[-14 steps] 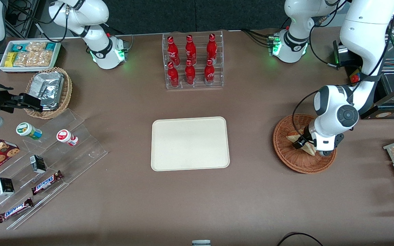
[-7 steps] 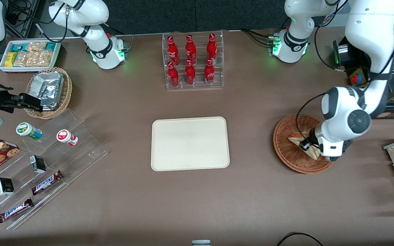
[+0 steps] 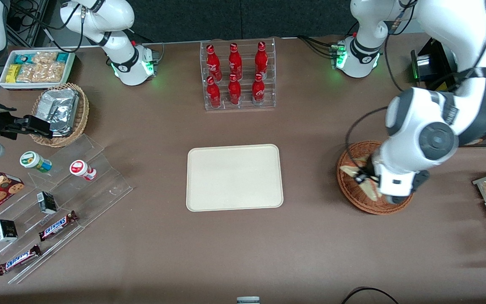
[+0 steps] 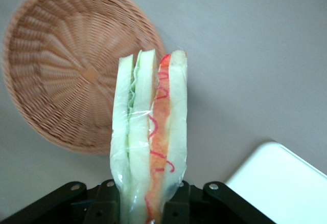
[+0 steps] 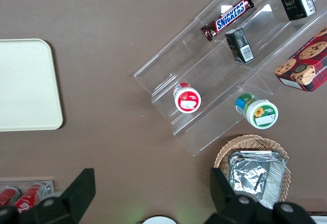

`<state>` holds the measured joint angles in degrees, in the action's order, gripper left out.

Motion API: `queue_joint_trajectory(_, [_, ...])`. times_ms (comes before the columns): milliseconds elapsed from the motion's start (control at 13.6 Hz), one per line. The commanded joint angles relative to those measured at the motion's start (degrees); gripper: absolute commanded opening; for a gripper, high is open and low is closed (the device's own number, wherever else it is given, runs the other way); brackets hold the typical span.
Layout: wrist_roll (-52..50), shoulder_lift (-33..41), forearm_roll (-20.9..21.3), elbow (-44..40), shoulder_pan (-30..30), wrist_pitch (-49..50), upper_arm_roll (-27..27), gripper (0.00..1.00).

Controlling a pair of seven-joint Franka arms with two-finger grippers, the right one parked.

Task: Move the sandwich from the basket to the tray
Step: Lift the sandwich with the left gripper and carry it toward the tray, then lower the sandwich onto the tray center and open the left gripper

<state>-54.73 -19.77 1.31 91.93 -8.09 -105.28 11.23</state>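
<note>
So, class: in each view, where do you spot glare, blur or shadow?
Left wrist view: the sandwich wrap glints in the shut tool, and the basket looks slightly soft. Front view: the tray is evenly lit, and the arm shades the basket. Right wrist view: the foil packets glare.

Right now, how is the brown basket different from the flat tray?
The basket is round, woven and reddish-brown; the tray is rectangular, smooth and cream. The gripper holds the sandwich above the basket, while the tray lies apart, toward the table's middle. Both look empty.
</note>
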Motion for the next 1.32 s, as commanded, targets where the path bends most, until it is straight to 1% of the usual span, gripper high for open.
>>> queue_joint_trajectory(0, [-4.58,-2.63,-0.34,-4.82,-6.65,1.75,-0.68,0.01])
queue_joint_trajectory(221, [-7.58,-6.93,-0.26,-9.21,-14.12,1.75,-0.77,0.01])
queue_joint_trajectory(368, [-8.38,-10.18,-0.17,-11.85,-17.65,1.14,-0.68,0.01])
queue_joint_trajectory(735, [-6.54,-21.42,0.80,-23.97,-26.00,0.87,-0.86,0.00])
queue_joint_trajectory(809, [-5.92,-23.45,1.32,-25.82,-27.14,0.17,-0.86,0.00])
queue_joint_trajectory(956, [-3.73,-25.57,1.41,-26.54,-28.82,-3.15,-0.86,0.00])
queue_joint_trajectory(1250, [7.51,-28.56,1.41,-26.54,-29.97,-8.61,-0.77,0.01])
